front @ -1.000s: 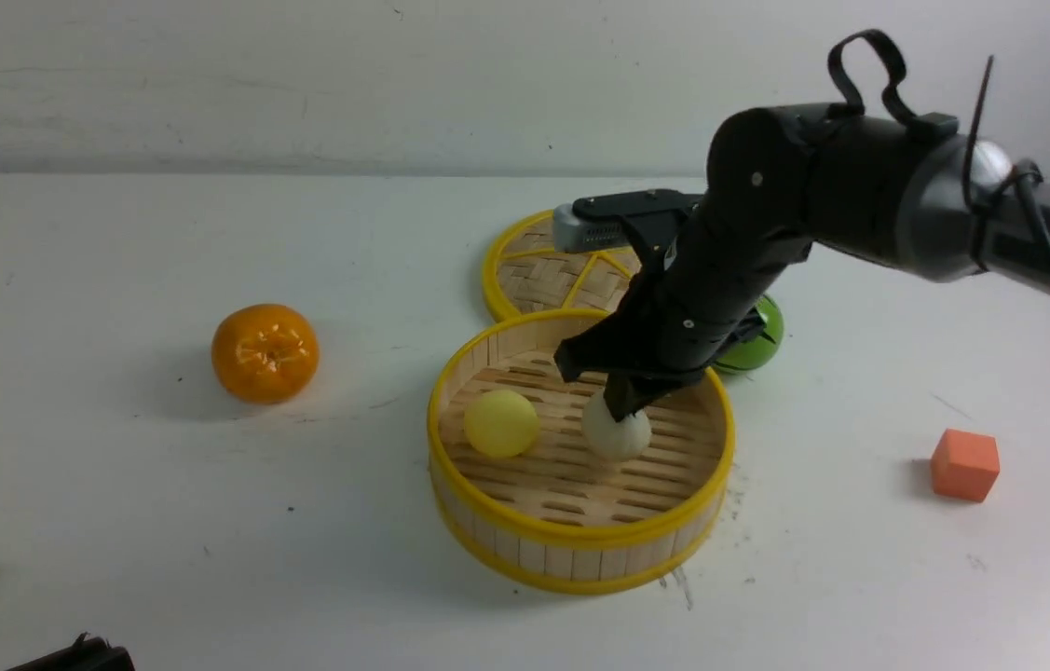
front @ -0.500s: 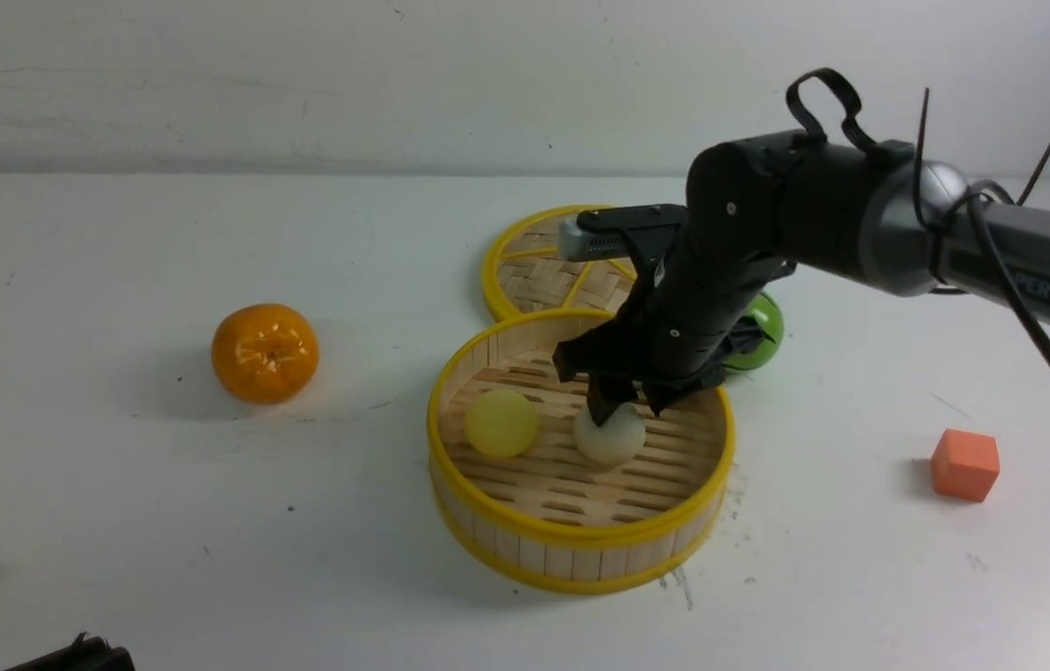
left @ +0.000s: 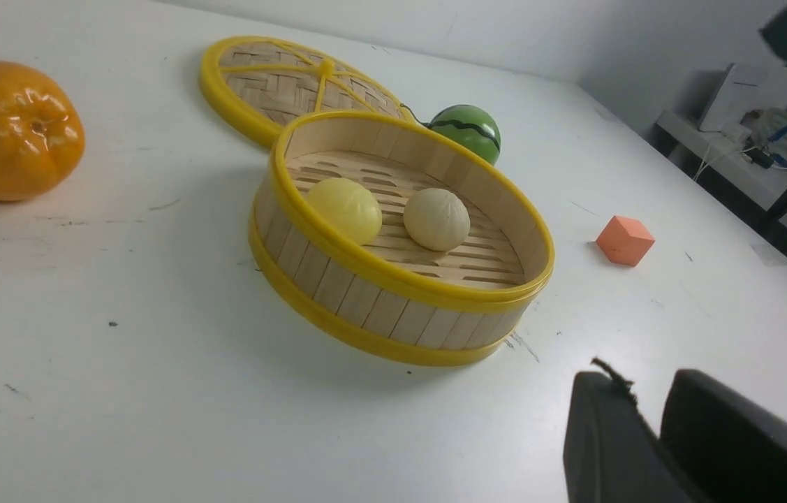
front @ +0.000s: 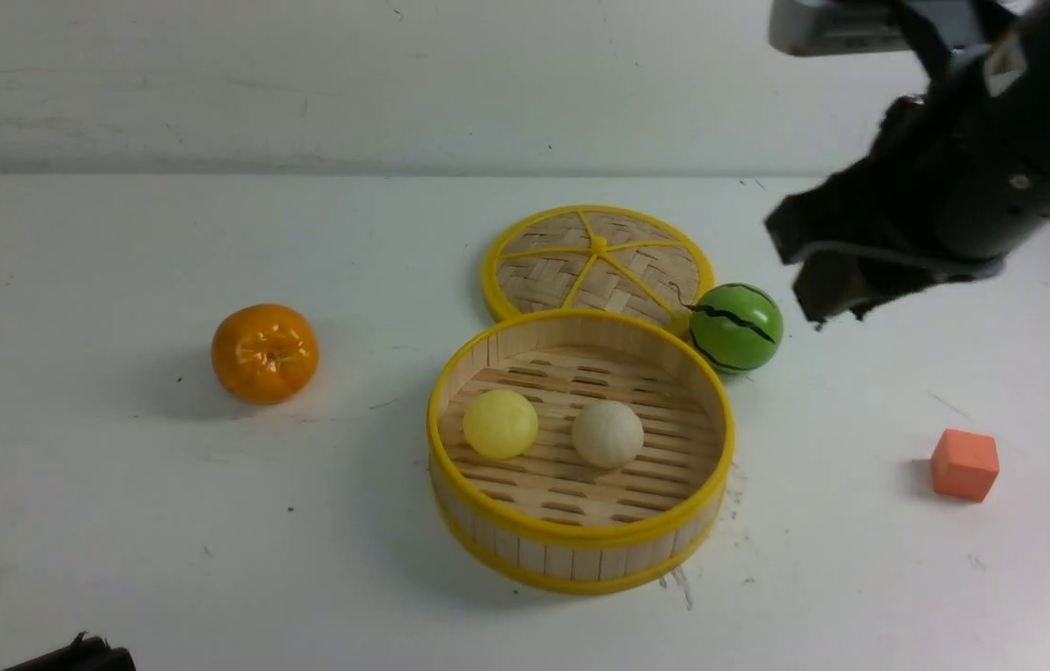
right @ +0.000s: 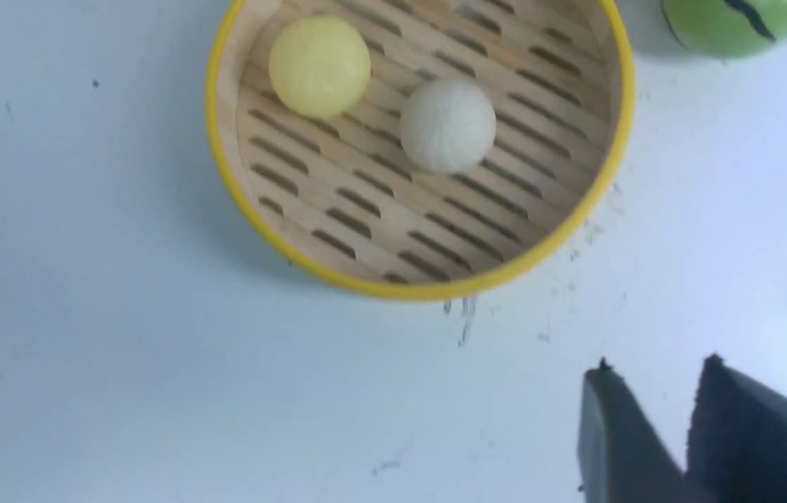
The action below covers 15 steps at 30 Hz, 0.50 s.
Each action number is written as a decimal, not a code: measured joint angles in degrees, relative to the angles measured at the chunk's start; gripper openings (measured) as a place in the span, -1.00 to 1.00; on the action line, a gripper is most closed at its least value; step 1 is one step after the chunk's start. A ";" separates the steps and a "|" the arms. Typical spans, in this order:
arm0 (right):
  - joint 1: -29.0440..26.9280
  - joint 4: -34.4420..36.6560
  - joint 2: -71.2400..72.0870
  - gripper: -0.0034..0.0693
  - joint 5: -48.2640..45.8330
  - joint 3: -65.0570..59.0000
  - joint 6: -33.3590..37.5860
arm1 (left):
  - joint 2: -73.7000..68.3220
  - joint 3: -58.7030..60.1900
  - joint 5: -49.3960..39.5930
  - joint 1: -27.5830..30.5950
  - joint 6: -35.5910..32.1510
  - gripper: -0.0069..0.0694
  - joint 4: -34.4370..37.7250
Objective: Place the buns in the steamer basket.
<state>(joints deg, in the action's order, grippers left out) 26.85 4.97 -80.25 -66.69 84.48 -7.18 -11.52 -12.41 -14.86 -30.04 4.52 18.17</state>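
So the yellow bun (front: 500, 424) and cream bun (front: 607, 433) sit together in the steamer basket (front: 580, 550); right gripper (right: 655, 367), up off its right, and left gripper (left: 644, 377) nearby hang slightly parted, empty, job apparently done.

The right pincer (right: 657, 365) hangs raised, narrowly parted and empty; the left pincer (left: 644, 374) is likewise slightly parted.

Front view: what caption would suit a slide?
Yellow bun and cream bun sit in the steamer basket; right gripper hangs empty.
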 joint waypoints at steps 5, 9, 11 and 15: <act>0.00 -0.46 14.04 -0.95 2.61 -13.22 -1.00 | 0.00 0.00 0.00 0.00 0.00 -0.48 0.00; 0.00 -1.74 22.84 -0.96 4.84 -21.11 -1.07 | 0.00 0.00 0.00 0.00 0.00 -0.48 0.00; 0.00 -2.03 25.51 -0.96 4.86 -23.17 -1.20 | 0.00 0.00 0.00 0.00 0.00 -0.48 0.00; 0.00 -2.36 28.81 -0.95 2.77 -25.50 -1.25 | 0.00 0.00 0.00 0.00 0.00 -0.47 0.00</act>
<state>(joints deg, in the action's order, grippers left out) 26.85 2.61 -51.44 -63.92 58.99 -8.42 -11.52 -12.41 -14.86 -30.04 4.52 18.17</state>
